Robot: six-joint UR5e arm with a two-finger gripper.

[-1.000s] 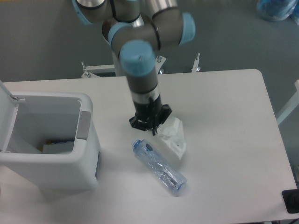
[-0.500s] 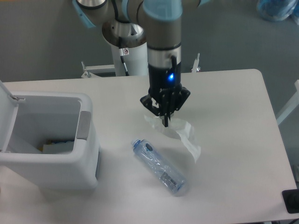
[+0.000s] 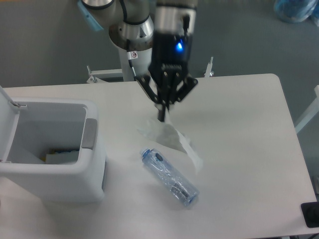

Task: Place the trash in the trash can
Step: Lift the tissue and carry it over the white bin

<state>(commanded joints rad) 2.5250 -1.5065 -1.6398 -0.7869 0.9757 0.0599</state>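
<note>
Gripper [image 3: 162, 115] pinched on wrapper [image 3: 169, 138], which hangs off it over mid worktop [image 3: 239, 129], low end trailing near bottle [image 3: 170, 178]. Imo lift higher first, then carry left over the open bin [image 3: 92, 164] w/o dragging; let go once inside.

A white desk [image 3: 239, 149] with rounded corners stands on a grey floor [image 3: 45, 45]. A blue object [image 3: 296, 10] lies on the floor at the top right, and a small black object [image 3: 311, 214] shows at the lower right edge.
</note>
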